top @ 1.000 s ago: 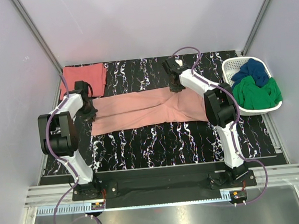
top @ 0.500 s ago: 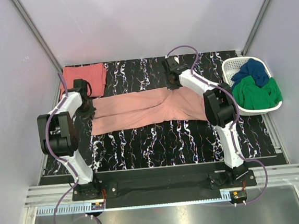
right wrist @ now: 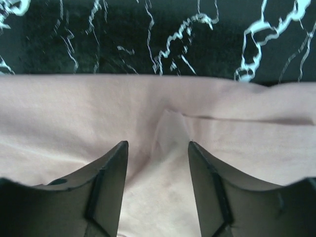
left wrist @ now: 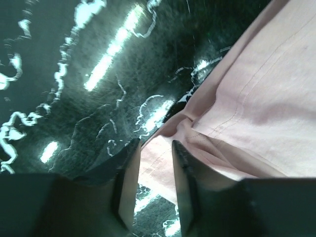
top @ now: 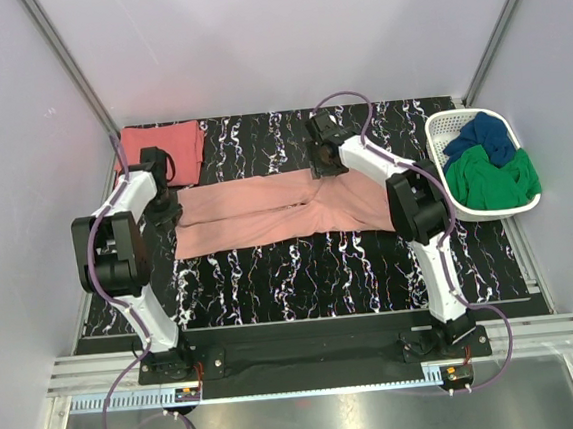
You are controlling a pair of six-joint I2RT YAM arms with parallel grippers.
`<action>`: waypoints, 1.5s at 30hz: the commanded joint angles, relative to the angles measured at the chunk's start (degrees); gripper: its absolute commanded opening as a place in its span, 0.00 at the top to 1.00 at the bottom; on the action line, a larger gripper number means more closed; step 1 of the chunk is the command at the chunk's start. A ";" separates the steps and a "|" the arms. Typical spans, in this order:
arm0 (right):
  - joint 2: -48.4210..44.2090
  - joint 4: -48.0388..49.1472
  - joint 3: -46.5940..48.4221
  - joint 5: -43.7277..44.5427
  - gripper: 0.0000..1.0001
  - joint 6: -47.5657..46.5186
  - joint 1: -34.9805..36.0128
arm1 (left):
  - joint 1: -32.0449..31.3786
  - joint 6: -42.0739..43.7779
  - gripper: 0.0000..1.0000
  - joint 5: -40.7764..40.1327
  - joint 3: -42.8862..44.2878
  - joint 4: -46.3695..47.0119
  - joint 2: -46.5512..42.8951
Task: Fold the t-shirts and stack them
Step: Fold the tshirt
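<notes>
I work over a black tabletop [top: 301,263] veined in white like marble, glossy enough to throw the overhead light back as bright streaks [left wrist: 106,64]. Plain pale surfaces close me in, a left wall [top: 10,148], a back wall [top: 281,34] and a right wall [top: 555,71], with a slanting metal strut [top: 68,63] running up the far left corner. A white plastic basket [top: 436,133] sits at the table's right edge, and along the near edge lie an aluminium rail [top: 80,375] and a brushed steel sheet [top: 314,418].

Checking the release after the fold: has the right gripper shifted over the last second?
Yes: the right gripper slid slightly left along the pale salmon-pink cloth trousers, away from the white plastic laundry basket.
</notes>
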 commanded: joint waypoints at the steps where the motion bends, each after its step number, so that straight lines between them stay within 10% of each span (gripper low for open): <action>1: -7.16 -5.82 3.21 0.72 0.40 2.72 -0.44 | 0.38 0.22 0.60 -5.48 3.88 -2.28 -2.35; 6: -11.55 -13.30 -1.51 -0.43 0.62 7.30 -3.16 | -1.55 3.12 0.50 -5.33 2.83 -0.80 -6.92; 10: -14.63 -11.91 -10.21 -2.00 0.87 9.93 -6.32 | -2.25 5.06 0.50 11.89 -5.14 6.23 -9.30; 22: -9.81 -6.63 -17.88 -1.49 0.87 5.02 -13.71 | -0.16 -3.54 0.49 6.99 -15.80 9.23 -6.84; 45: 2.42 -7.93 9.18 0.28 0.78 -12.06 -14.42 | -0.41 -3.39 0.40 13.92 -13.19 6.77 -14.77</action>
